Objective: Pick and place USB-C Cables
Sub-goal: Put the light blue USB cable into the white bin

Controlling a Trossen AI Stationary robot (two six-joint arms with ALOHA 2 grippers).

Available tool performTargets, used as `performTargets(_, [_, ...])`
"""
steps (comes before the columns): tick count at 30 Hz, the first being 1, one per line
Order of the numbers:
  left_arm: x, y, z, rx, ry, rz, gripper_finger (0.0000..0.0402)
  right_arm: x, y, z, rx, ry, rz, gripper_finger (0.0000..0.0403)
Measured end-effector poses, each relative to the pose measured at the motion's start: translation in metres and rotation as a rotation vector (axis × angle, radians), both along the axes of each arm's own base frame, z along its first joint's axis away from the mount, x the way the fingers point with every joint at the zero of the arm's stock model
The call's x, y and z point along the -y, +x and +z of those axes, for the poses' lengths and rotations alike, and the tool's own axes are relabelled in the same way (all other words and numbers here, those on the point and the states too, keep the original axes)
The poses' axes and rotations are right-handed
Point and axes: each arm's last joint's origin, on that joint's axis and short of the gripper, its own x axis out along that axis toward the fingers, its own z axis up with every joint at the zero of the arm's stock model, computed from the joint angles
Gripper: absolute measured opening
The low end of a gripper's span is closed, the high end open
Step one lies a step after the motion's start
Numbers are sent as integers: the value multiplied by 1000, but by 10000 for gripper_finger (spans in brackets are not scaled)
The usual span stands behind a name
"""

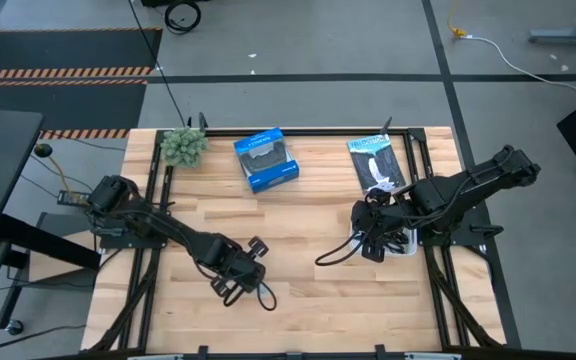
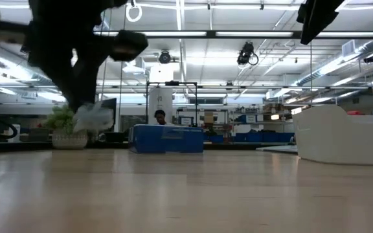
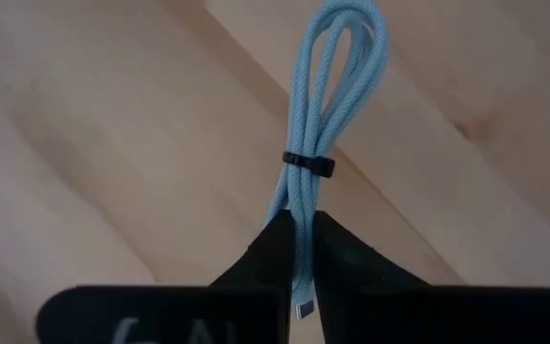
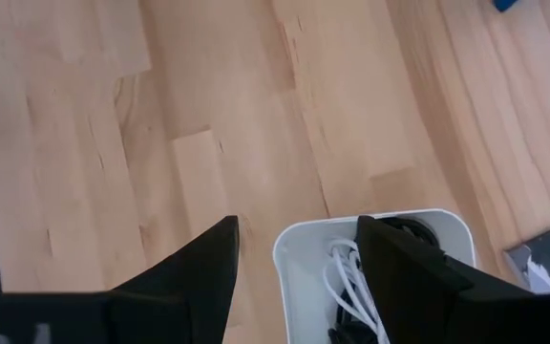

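The left tool (image 3: pixel 297 250), clenched on the pale blue cable (image 3: pixel 327 100), should carry it level toward the white bin (image 4: pixel 299 244) on the right, where the right tool (image 4: pixel 299 258) hangs released.

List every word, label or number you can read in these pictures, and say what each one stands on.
None can be read.
Blue box: pale print on its lid, too small to read.
Dark packet: white print, too blurred to read.
Left gripper, jaws shut on the pale blue cable: grey marks on its body, cut off by the picture's edge.
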Motion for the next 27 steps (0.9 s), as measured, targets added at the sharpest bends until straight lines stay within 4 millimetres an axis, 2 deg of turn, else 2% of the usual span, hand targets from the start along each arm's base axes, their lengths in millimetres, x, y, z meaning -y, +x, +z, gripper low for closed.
performTargets(5, [3,14,27,91,-6,27,26,0,2,1,25,-42,16,220])
performTargets(13, [-9,40,73,282,-79,116,26,-8,8,14,223,-143,99,220])
performTargets(19, [-24,47,121,537,-184,154,26,-9,-3,41,443,-191,122,220])
performTargets(25, [-45,46,168,844,-292,207,32,-14,-18,76,699,-359,208,220])
performTargets(27, [-50,46,178,916,-306,212,30,-16,-22,87,783,-399,247,220])
